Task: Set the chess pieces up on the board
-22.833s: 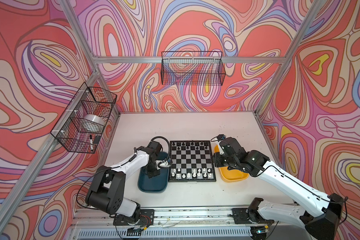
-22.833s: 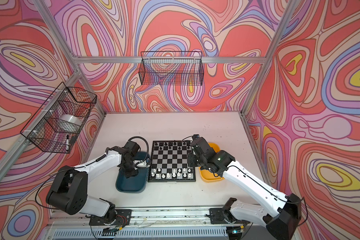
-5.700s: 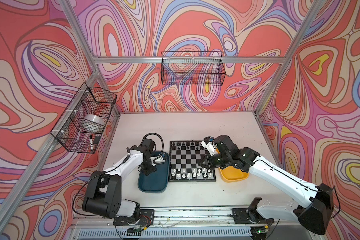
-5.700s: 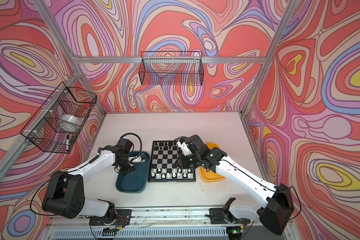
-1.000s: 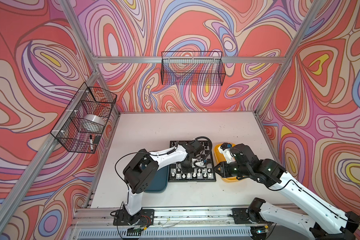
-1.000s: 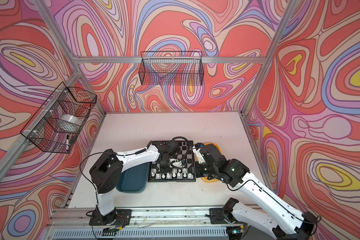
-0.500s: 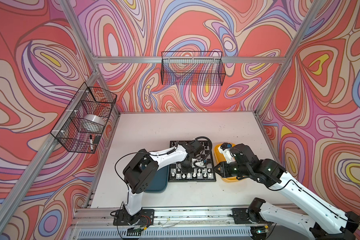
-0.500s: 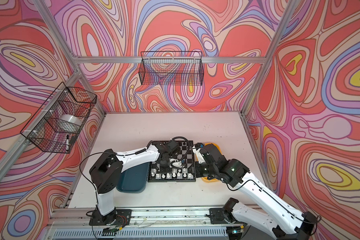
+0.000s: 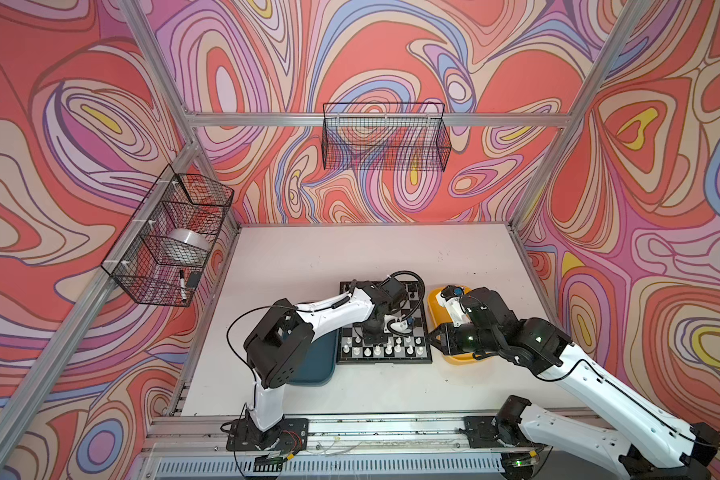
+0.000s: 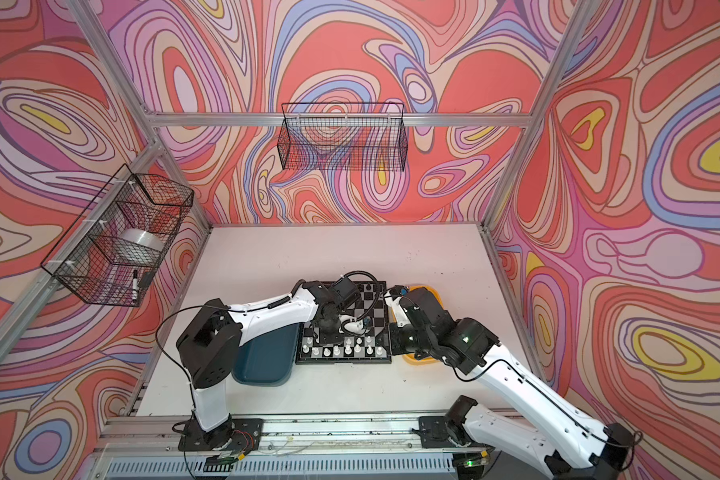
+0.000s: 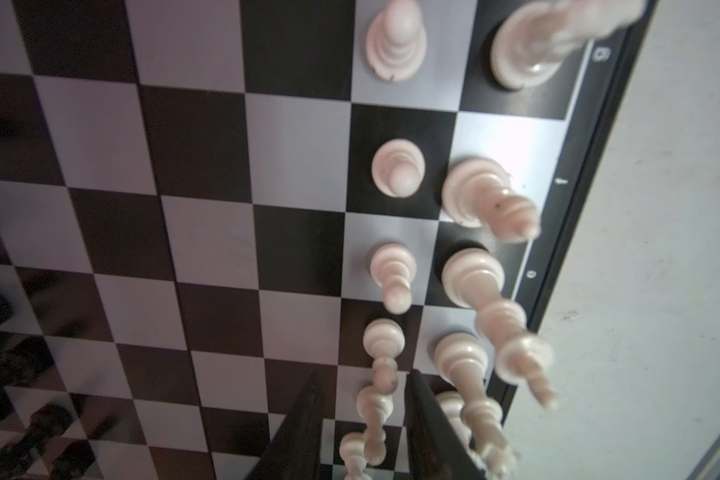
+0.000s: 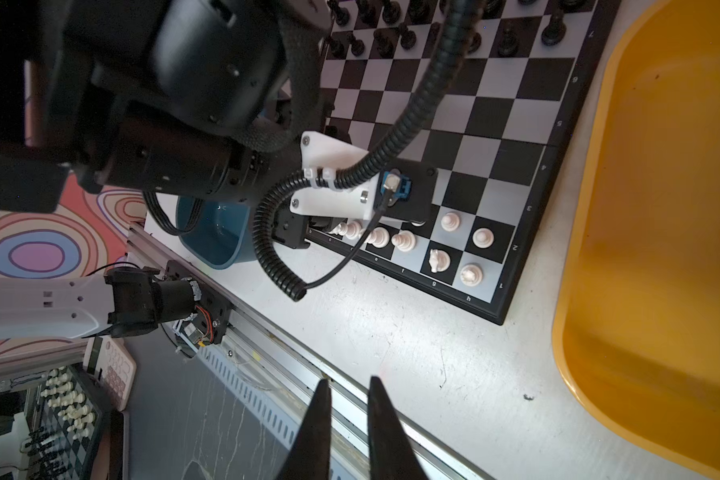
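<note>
In both top views the board (image 9: pixel 420 308) (image 10: pixel 377 309) lay on the white table (image 9: pixel 350 257), between a teal tray (image 9: pixel 313 365) on its left and a yellow tray (image 9: pixel 461 356) on its right. White chess pieces (image 9: pixel 381 347) filled its two near rows. The left gripper (image 9: pixel 373 332) reached down over the board just beyond those rows. The right gripper (image 9: pixel 436 338) hung beside the board's near right corner, at the yellow tray's left edge. From up there I could not tell how either pincer stood.

The left wrist view showed the left gripper (image 11: pixel 362 376) with its jaws apart. A white pawn (image 11: pixel 376 405) stood in the gap, with a sliver of space on each side. Black chess pieces (image 11: pixel 30 419) were a blur along the board's far rows.

The right wrist view showed the right gripper (image 12: pixel 348 384) barely parted and holding nothing, above the table's near edge and well apart from the board.
</note>
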You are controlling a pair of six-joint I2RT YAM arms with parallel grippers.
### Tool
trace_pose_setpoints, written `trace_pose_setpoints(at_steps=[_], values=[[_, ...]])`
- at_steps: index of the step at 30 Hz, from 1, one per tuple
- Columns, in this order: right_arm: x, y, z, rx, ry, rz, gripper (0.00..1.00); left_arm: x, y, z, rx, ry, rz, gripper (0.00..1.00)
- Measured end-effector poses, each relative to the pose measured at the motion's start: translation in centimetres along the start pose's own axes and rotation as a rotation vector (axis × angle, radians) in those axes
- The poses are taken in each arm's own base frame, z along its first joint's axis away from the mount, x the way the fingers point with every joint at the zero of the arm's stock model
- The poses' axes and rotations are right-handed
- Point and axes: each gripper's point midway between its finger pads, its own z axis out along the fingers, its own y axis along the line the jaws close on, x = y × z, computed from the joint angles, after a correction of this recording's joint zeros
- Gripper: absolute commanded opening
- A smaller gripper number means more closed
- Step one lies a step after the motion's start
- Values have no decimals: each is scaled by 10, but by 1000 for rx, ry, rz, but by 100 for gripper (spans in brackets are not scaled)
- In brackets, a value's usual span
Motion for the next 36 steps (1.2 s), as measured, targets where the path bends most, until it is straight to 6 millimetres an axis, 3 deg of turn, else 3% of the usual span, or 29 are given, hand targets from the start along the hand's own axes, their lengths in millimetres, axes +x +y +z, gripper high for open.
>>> trace_pose_setpoints(at_steps=[11,22,30,36], values=[[-3,3,-2,-10,-10,-5,19,6,-4,-4,13,18,10,36],[-28,28,-26,-69,-94,-47,20,-1,1,-20,-7,-11,10,36],[-65,54,-67,-101,-246,-110,21,-4,6,-36,-23,-35,1,36],[-98,70,-95,-90,-369,-163,23,-1,24,-65,-56,-81,-47,36]])
